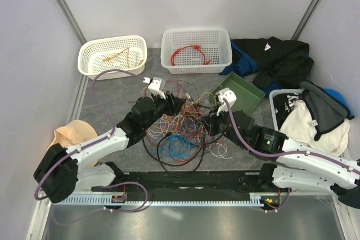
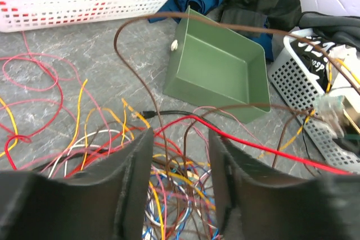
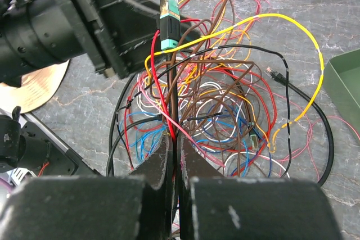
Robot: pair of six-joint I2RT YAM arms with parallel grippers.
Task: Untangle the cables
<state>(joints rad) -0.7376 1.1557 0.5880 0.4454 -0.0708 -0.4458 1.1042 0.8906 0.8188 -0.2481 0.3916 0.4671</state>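
Note:
A tangle of thin cables [image 1: 181,130], red, orange, yellow, blue, white, brown and a thicker black loop, lies mid-table between both arms. My left gripper [image 1: 178,105] is at the heap's far left edge. In the left wrist view it [image 2: 180,158] is open, with brown and red wires crossing the gap above the heap [image 2: 169,195]. My right gripper [image 1: 211,124] is at the heap's right side. In the right wrist view it [image 3: 175,141] is shut on a dark cable that rises straight to a teal and gold plug [image 3: 167,23]. A red wire runs beside it.
A white basket [image 1: 112,40] with orange wires stands far left, and a white basket [image 1: 196,31] with a red cable far centre. A green tray [image 1: 243,93], dark clothes [image 1: 284,60] and a laundry basket [image 1: 272,102] are on the right. A beige hat [image 1: 73,136] lies left.

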